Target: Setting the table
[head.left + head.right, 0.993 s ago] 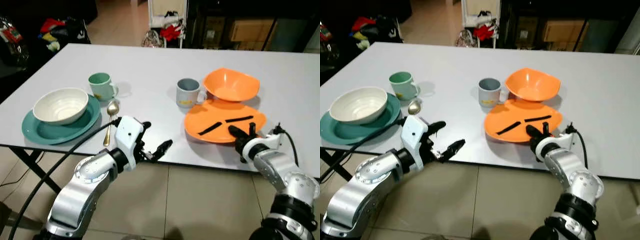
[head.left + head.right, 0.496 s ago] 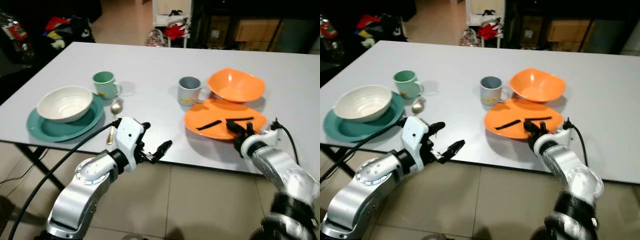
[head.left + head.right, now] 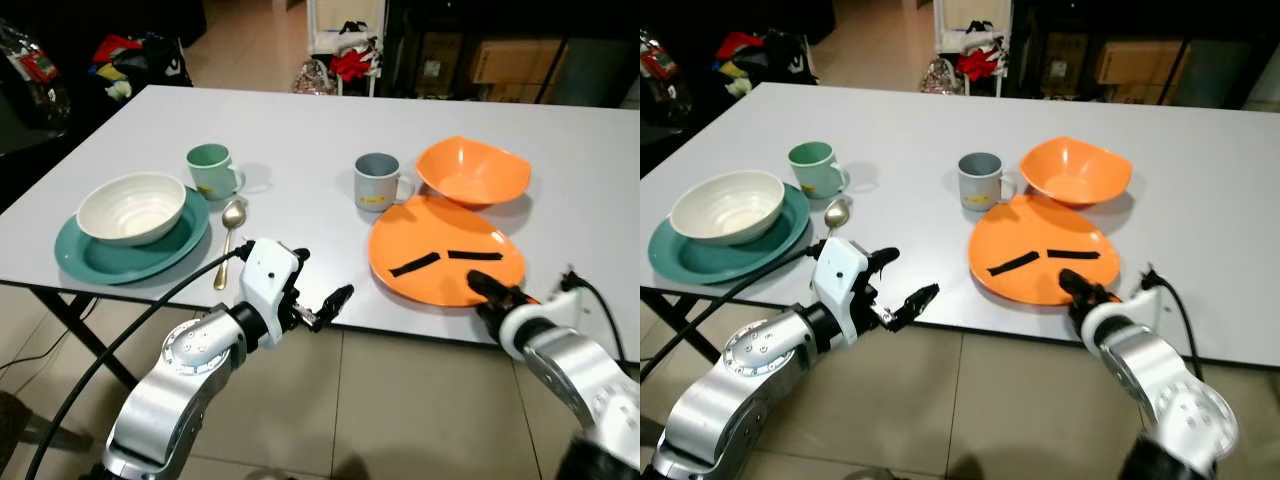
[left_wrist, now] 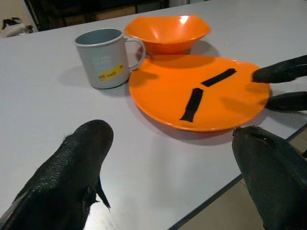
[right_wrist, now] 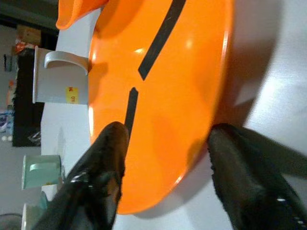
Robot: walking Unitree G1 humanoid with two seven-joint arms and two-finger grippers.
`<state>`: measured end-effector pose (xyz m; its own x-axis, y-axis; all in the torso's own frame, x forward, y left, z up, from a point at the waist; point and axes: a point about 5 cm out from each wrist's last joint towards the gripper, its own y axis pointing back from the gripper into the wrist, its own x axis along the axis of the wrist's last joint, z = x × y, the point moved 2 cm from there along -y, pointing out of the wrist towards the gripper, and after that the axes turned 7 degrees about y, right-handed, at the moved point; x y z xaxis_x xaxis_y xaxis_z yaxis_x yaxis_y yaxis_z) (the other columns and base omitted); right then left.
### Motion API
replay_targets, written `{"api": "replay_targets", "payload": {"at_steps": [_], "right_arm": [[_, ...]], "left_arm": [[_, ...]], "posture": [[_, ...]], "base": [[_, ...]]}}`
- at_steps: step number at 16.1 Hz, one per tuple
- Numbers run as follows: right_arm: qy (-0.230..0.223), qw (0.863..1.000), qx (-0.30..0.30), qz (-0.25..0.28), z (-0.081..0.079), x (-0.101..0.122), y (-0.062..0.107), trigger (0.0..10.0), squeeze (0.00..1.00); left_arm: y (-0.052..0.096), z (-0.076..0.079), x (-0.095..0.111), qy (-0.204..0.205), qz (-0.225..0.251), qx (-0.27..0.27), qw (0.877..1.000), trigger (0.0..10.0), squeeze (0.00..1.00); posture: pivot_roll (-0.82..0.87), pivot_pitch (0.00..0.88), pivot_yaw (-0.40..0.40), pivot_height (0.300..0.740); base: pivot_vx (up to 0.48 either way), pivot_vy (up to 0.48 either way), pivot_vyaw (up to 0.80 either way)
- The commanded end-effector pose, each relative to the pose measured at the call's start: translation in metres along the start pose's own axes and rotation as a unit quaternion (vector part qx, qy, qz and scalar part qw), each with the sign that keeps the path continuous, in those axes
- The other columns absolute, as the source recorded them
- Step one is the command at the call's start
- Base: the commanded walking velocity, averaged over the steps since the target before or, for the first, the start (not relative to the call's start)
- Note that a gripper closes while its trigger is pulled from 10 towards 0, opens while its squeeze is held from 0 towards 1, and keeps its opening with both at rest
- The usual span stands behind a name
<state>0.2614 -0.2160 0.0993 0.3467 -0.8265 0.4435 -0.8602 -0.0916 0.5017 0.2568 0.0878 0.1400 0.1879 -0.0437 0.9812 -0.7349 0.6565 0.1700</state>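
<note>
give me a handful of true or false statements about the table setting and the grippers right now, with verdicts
1. The white ribbed bowl sits on the round teal plate. True.
2. The flat orange plate carries two black strips. True.
3. The metal spoon lies inside the orange bowl. False: it lies on the white table, to the right of the teal plate, in front of the pale green mug.
4. The left gripper grips the grey mug. False: it hovers open at the table's near edge, apart from the mug.
5. The right gripper is at the orange plate's near rim, one finger over the plate. True.
</note>
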Motion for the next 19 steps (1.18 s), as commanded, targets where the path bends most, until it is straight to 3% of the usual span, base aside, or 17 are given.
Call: {"api": "replay_targets", "payload": {"at_steps": [1, 3, 5, 6, 8, 9, 11, 12, 13, 15, 16, 18, 19], "right_arm": [[0.017, 1.000, 0.009, 0.009, -0.005, 0.002, 0.010, 10.0, 1.00], [0.041, 0.999, 0.011, 0.008, -0.006, -0.001, 0.016, 10.0, 1.00], [0.086, 0.996, -0.003, 0.035, -0.012, -0.001, 0.034, 10.0, 1.00], [0.148, 0.987, -0.018, 0.056, -0.016, 0.003, 0.044, 10.0, 1.00], [0.217, 0.970, -0.038, 0.104, -0.025, 0.013, 0.056, 10.0, 1.00], [0.285, 0.944, -0.048, 0.159, -0.034, 0.028, 0.063, 10.0, 1.00], [0.344, 0.920, -0.029, 0.184, -0.050, 0.034, 0.059, 10.0, 1.00], [0.420, 0.889, -0.035, 0.179, -0.059, 0.034, 0.047, 10.0, 0.00], [0.434, 0.879, -0.029, 0.195, -0.064, 0.035, 0.046, 10.0, 0.00], [0.494, 0.841, 0.008, 0.221, -0.082, 0.029, 0.035, 10.0, 0.00], [0.512, 0.830, 0.025, 0.221, -0.086, 0.025, 0.033, 10.0, 0.00], [0.534, 0.814, 0.050, 0.222, -0.092, 0.023, 0.029, 10.0, 0.00], [0.535, 0.812, 0.059, 0.226, -0.094, 0.024, 0.028, 10.0, 0.00]], "left_arm": [[0.001, -0.003, 0.003, -0.008, 0.006, 0.012, 1.000, 10.0, 0.00], [0.001, -0.005, 0.003, -0.009, 0.009, 0.023, 1.000, 10.0, 0.00], [0.003, -0.016, 0.009, -0.012, 0.033, 0.074, 0.997, 10.0, 0.00], [0.005, -0.021, 0.013, -0.007, 0.046, 0.097, 0.994, 10.0, 0.00], [0.008, -0.028, 0.019, -0.005, 0.068, 0.134, 0.989, 10.0, 0.00], [0.009, -0.036, 0.025, -0.011, 0.086, 0.164, 0.983, 10.0, 0.00], [0.006, -0.043, 0.032, -0.016, 0.104, 0.189, 0.976, 10.0, 0.00], [0.002, -0.046, 0.036, -0.015, 0.111, 0.200, 0.973, 10.0, 0.00], [0.002, -0.046, 0.035, -0.016, 0.108, 0.202, 0.973, 10.0, 0.00], [0.003, -0.046, 0.031, -0.036, 0.099, 0.209, 0.972, 10.0, 0.00], [0.004, -0.047, 0.030, -0.037, 0.099, 0.213, 0.971, 10.0, 0.00], [0.008, -0.050, 0.027, -0.029, 0.101, 0.229, 0.968, 10.0, 0.00], [0.009, -0.051, 0.027, -0.028, 0.101, 0.230, 0.968, 10.0, 0.00]], "posture": [[0.06, 0.000, 0.048, 0.740], [0.06, 0.000, 0.048, 0.740], [0.06, 0.000, 0.041, 0.740], [0.06, 0.000, 0.038, 0.740], [0.05, 0.000, 0.037, 0.740], [0.05, 0.000, 0.038, 0.740], [0.04, 0.000, 0.045, 0.740], [0.04, 0.000, 0.048, 0.740], [0.04, 0.000, 0.048, 0.740], [0.05, 0.000, 0.037, 0.740], [0.05, 0.000, 0.026, 0.740], [0.05, 0.000, 0.006, 0.740], [0.05, 0.000, 0.006, 0.740]], "base": [[0.000, 0.000, 0.00], [0.000, 0.000, 0.00], [0.000, 0.000, 0.00], [0.000, 0.000, 0.00], [0.000, 0.000, 0.00], [0.000, 0.000, 0.00], [0.000, 0.000, 0.00], [0.000, 0.000, 0.00], [0.266, 0.000, 0.00], [0.296, 0.000, 0.00], [0.292, 0.000, 0.00], [0.292, 0.000, -0.78], [0.292, 0.000, -0.80]]}}
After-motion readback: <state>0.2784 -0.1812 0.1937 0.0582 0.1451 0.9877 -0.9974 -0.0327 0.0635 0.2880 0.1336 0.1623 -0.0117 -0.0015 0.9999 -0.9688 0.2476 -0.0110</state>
